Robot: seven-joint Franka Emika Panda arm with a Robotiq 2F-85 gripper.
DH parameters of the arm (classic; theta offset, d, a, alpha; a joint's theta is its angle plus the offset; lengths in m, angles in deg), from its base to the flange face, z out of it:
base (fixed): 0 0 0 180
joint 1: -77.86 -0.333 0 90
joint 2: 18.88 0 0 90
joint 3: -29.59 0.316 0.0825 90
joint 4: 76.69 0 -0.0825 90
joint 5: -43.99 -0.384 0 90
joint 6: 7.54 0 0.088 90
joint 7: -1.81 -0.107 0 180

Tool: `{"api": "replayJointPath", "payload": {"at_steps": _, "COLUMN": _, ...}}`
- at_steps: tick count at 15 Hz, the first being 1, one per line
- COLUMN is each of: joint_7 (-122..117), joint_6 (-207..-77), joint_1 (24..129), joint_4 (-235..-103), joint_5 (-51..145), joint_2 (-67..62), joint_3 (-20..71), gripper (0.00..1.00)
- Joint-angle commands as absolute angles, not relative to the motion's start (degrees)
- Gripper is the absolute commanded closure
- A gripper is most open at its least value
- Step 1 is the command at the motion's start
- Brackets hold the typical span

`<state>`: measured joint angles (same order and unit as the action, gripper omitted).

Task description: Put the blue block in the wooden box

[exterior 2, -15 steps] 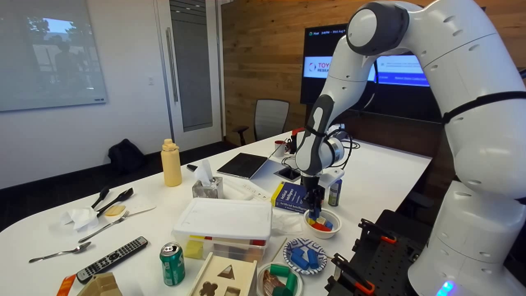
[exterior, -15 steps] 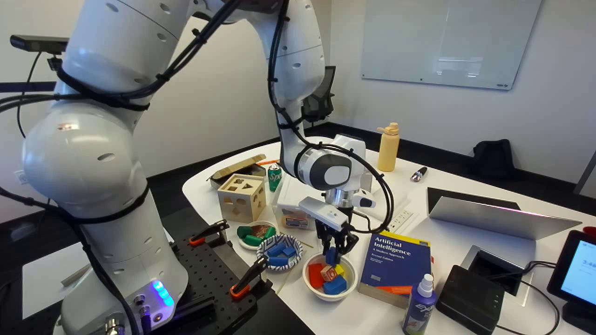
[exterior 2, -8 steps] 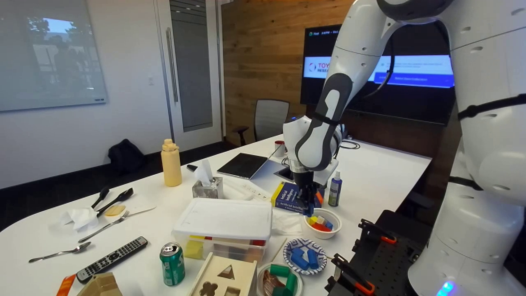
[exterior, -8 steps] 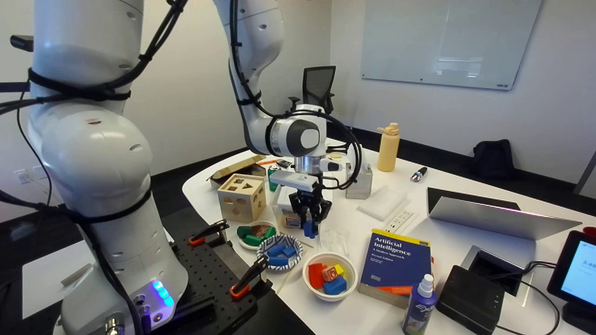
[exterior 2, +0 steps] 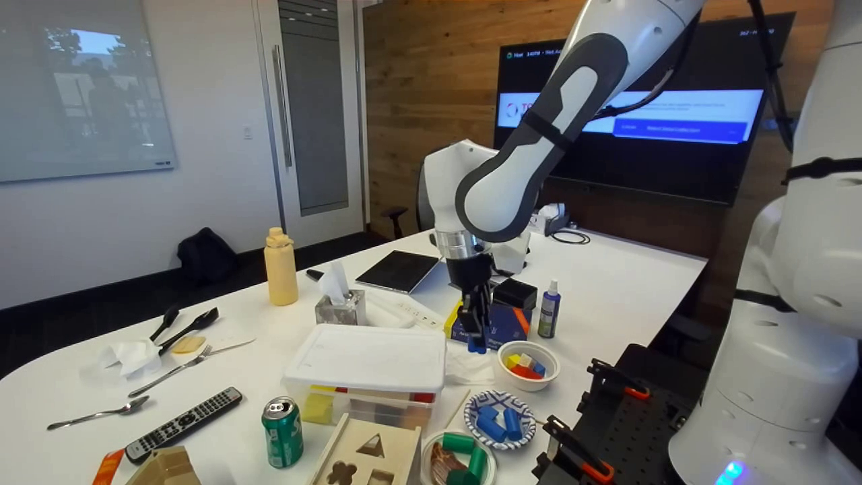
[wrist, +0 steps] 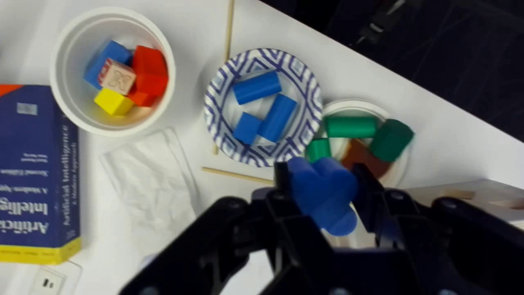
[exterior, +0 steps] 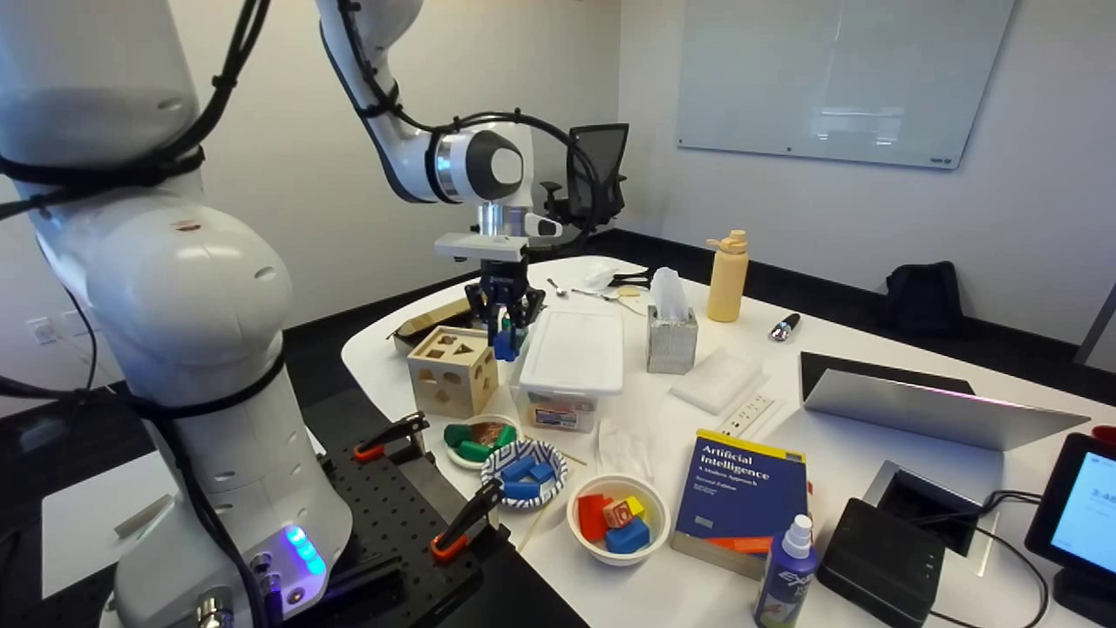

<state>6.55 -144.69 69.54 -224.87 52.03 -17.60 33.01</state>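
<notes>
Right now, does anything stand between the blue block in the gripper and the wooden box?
Nothing visible does. The gripper holds the blue block in the air; nothing lies on the wooden box, and the white-lidded container stands beside it.

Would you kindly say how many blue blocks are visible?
5: the blue block in the gripper, three more in the patterned bowl, one in the white bowl near the book; others may be hidden.

Room: I'm in an office
Chair (exterior: 608, 153): beyond the edge of my desk (exterior: 750, 344)
Wall screen (exterior 2: 673, 121), whiteboard (exterior: 837, 78): past its edges too
</notes>
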Motion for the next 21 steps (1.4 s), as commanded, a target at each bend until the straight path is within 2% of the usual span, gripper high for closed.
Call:
{"api": "replayJointPath", "payload": {"at_steps": 1, "joint_7": 9.79, "joint_6": -142.71, "joint_1": 67.17, "joint_4": -223.85, "joint_5": 46.20, "joint_2": -18.41, "joint_3": 38.21, "gripper": 0.84}}
{"api": "replayJointPath", "payload": {"at_steps": 13, "joint_7": 5.14, "joint_6": -145.45, "joint_1": 61.01, "joint_4": -210.20, "joint_5": 44.50, "joint_2": -2.20, "joint_3": 46.59, "gripper": 0.84}}
{"api": "replayJointPath", "payload": {"at_steps": 21, "joint_7": -5.83, "joint_6": -154.04, "joint_1": 55.03, "joint_4": -201.70, "joint_5": 47.28, "joint_2": 8.54, "joint_3": 44.20, "gripper": 0.84}}
